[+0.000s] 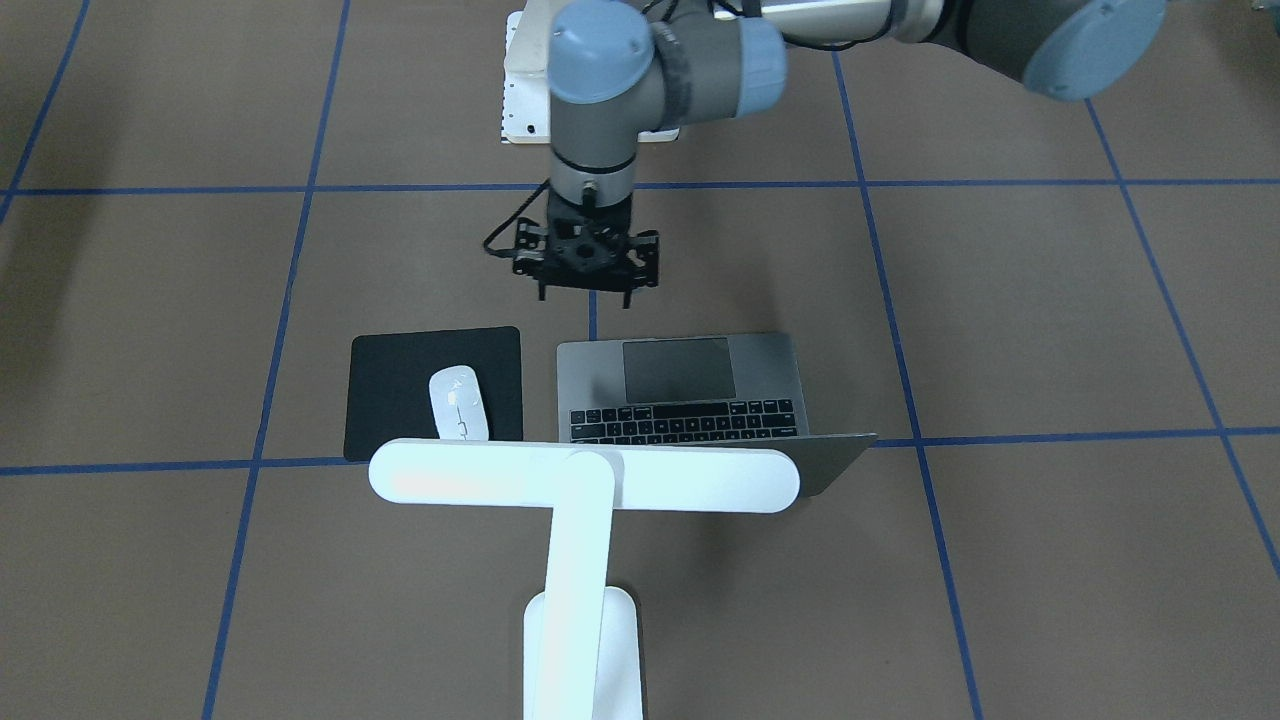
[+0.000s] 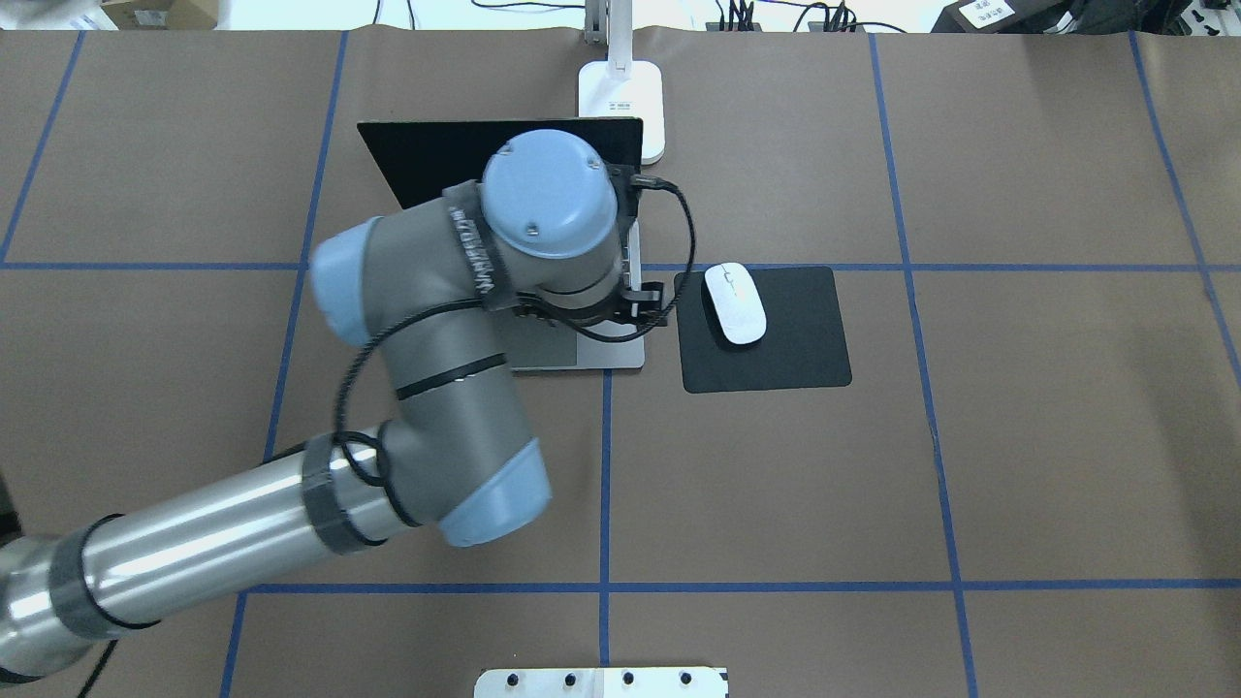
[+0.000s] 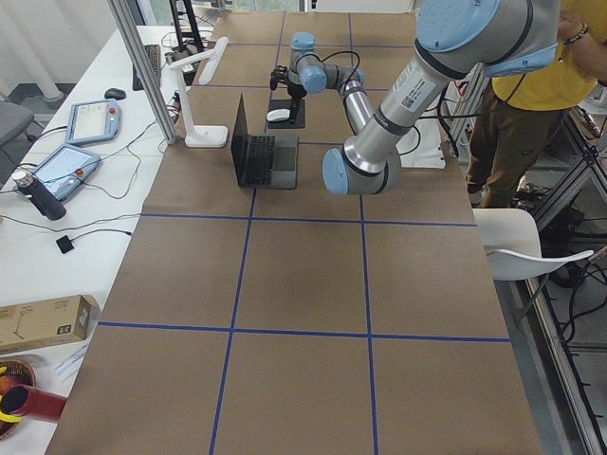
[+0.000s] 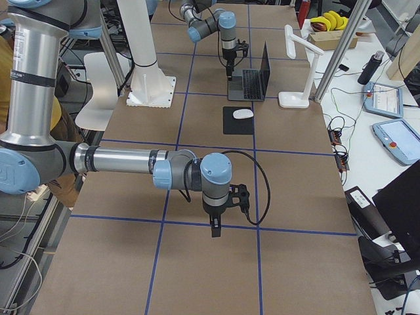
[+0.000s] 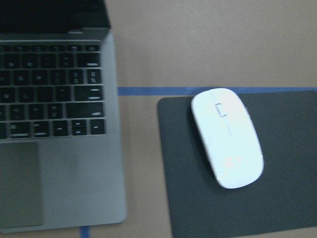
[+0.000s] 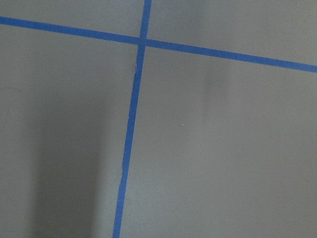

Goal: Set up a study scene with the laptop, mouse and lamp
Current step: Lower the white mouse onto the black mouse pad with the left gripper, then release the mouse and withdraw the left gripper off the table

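The laptop [image 1: 700, 385] lies open, keyboard toward the robot. The white mouse [image 1: 458, 402] rests on a black mat [image 1: 395, 400] beside it, on the robot's right. The lamp [image 1: 585, 475] stands beyond the laptop, its bar head hanging over the hinge; its base [image 2: 622, 107] sits behind the screen. My left gripper [image 1: 588, 272] hovers pointing down just before the laptop's front edge; its fingers are open, and the left wrist view shows only the laptop [image 5: 54, 124] and mouse [image 5: 228, 136]. My right gripper [image 4: 216, 228] hangs over bare table far to the right; I cannot tell its state.
The white robot base plate [image 1: 520, 100] sits behind the left gripper, on a white pedestal [image 4: 147, 59]. A person in a yellow shirt [image 3: 531, 85] stands by a white chair [image 3: 526, 251]. A side bench carries tablets [image 3: 90, 121] and cables beyond the lamp.
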Available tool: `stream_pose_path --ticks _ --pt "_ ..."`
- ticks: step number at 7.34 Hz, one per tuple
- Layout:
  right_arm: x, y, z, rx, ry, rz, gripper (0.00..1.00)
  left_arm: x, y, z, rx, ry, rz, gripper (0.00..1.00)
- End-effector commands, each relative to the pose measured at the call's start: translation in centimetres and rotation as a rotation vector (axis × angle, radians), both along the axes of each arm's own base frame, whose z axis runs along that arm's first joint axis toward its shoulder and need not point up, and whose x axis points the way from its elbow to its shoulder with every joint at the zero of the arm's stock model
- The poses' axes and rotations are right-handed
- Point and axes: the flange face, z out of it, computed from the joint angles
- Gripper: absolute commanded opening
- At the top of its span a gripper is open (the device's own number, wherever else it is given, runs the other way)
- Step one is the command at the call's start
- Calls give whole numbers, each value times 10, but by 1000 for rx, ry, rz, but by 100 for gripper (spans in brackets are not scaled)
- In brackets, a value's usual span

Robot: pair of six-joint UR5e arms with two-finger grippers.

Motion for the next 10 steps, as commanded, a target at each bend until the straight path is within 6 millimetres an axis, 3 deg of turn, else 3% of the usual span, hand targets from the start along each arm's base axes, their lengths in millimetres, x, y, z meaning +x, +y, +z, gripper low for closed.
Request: stream_pose_path --ticks 1,3,5,6,7,9,10 --pt "0 0 -2 2 -5 2 100 -141 -17 87 68 -37 105 100" --pt "0 -5 -10 17 -5 5 100 -258 -55 178 123 -108 177 100" --pt "0 -8 -14 -1 -7 41 100 -376 -70 262 94 -117 184 100" --pt "0 -14 -19 -7 -8 63 100 -428 -63 303 94 -138 190 100" --pt "0 -20 -24 0 -10 66 100 -469 -51 339 71 -143 187 100" --pt "-2 -21 -22 -2 -20 62 100 -536 -1 420 -92 -121 93 100" --pt "-2 -21 -22 -2 -22 62 100 -558 10 440 -124 -120 53 100"
